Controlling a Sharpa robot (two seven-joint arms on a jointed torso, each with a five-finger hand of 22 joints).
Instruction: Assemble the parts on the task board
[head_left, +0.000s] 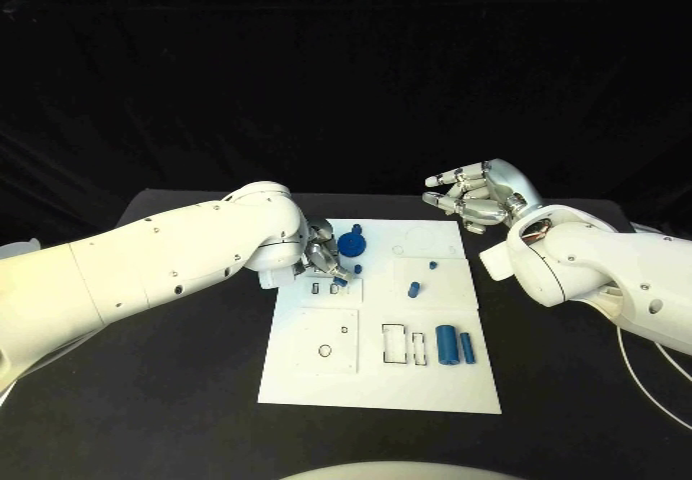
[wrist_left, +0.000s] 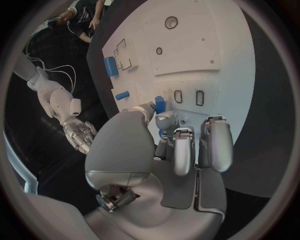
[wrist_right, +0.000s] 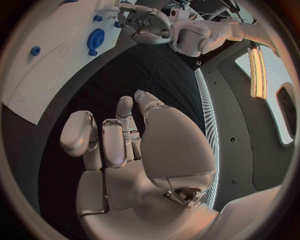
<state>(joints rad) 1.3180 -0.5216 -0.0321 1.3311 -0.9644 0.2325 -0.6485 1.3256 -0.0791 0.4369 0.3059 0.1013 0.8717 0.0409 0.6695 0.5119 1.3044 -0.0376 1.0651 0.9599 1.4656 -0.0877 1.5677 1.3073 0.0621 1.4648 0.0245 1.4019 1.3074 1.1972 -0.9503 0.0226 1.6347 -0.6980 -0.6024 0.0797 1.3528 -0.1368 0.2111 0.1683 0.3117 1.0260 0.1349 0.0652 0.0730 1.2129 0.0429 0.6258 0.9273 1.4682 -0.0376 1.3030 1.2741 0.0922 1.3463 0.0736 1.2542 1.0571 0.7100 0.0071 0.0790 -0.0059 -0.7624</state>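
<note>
Head view: left hand is curled over the task board's upper-left corner, apparently pinching a small blue part above two slots, probably lining it up. Beside it sits a round blue gear; smooth blue cylinders lie lower right. Right hand hovers off-board, nearly closed, empty.

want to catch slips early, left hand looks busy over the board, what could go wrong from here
1. The left hand pinches a small blue part at its fingertips just above the task board; so slight a hold could let it tilt or drop.
2. The blue gear sits right beside those fingers and could get knocked.
3. The right hand hovers nearly closed off the board, so it cannot steady anything.
</note>
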